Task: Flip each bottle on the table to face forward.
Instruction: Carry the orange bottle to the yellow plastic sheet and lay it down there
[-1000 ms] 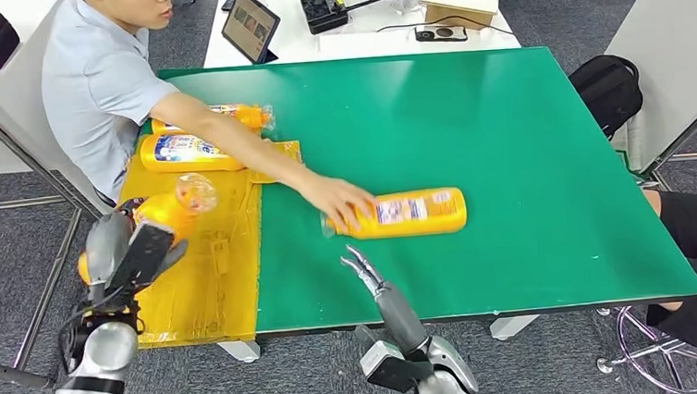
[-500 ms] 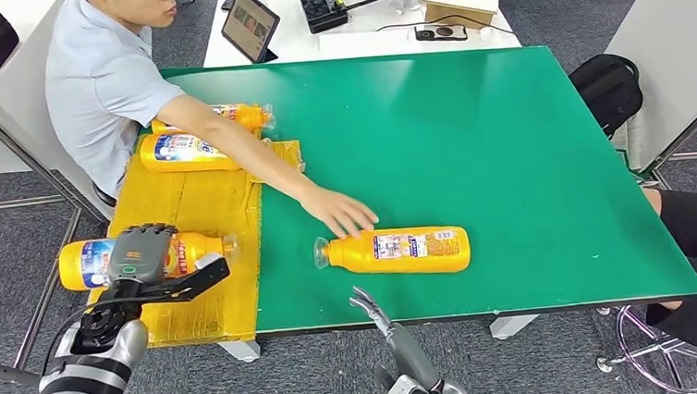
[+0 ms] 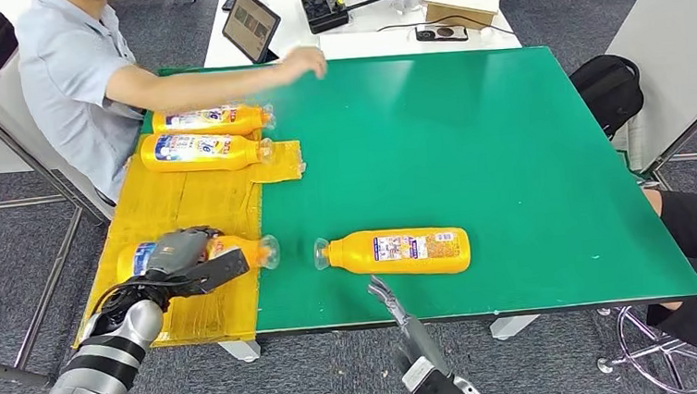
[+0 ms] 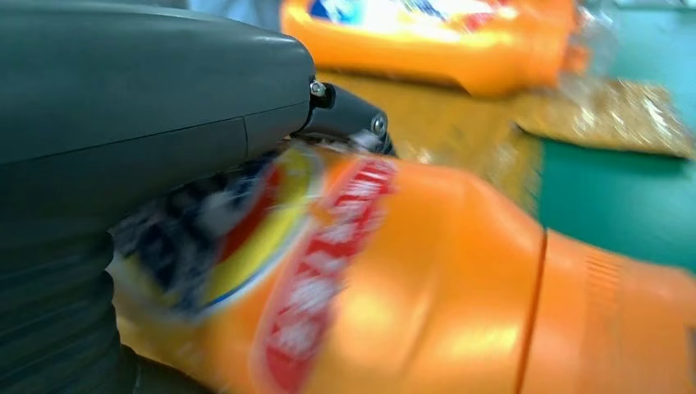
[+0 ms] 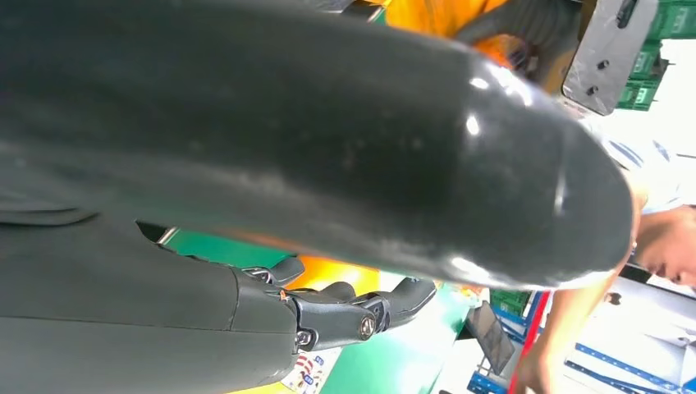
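An orange bottle (image 3: pixel 237 249) lies on its side on the yellow mat (image 3: pixel 188 204) near the table's front left, its neck pointing right. My left hand (image 3: pixel 185 255) grips it from above; the left wrist view shows its red and blue label (image 4: pixel 328 271) under the hand (image 4: pixel 139 139). A second orange bottle (image 3: pixel 395 252) lies alone on the green table (image 3: pixel 508 149), its neck to the left and its small-print side up. My right hand (image 3: pixel 387 298) hangs above the table's front edge, in front of that bottle, fingers apart and holding nothing.
Two more orange bottles (image 3: pixel 210 120) (image 3: pixel 201 152) lie side by side at the far end of the mat, labels up. A person sits at the table's far left, a hand (image 3: pixel 303 63) held over the far edge. A white desk with a tablet (image 3: pixel 249 25) stands behind.
My left hand brought its bottle down from the air and laid it on the mat. The person let go of the middle bottle and drew the arm back. My right hand sank lower.
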Robot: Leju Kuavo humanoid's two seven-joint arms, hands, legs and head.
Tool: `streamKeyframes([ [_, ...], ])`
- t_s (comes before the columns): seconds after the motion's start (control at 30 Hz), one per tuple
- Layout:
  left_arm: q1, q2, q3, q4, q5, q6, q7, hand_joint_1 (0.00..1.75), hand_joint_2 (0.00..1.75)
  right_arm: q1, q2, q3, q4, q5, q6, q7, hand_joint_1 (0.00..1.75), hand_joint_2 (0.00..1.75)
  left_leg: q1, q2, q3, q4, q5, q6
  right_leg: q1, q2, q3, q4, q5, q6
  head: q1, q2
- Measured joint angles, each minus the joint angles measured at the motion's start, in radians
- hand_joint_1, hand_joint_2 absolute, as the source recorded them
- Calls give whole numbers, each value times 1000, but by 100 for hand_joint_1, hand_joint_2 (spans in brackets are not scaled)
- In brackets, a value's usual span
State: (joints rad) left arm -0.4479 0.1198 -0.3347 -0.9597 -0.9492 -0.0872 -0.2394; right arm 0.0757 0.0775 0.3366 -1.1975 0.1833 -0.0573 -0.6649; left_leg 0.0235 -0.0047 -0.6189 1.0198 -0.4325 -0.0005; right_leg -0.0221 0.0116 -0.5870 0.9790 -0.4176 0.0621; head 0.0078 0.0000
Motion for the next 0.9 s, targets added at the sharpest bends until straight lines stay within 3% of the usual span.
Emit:
streamKeyframes([
  [0.2,4,7,-24,-1,39,-23,-7,0,175,-7,-1,-4,9,-2,2,0,0,0,0,0,1,0,0,0,0,0,1,0,0,0,0,0],
  [0.7,2,23,-60,-2,107,-13,-7,0,175,-20,-4,-6,24,-5,-6,0,0,0,0,0,1,0,0,0,0,0,1,0,0,0,0,0],
  [0.9,37,18,-30,-108,306,55,-47,0,175,-10,-13,1,-2,-14,-127,0,0,0,0,0,1,0,1,0,0,0,0,0,0,0,0,0],
])
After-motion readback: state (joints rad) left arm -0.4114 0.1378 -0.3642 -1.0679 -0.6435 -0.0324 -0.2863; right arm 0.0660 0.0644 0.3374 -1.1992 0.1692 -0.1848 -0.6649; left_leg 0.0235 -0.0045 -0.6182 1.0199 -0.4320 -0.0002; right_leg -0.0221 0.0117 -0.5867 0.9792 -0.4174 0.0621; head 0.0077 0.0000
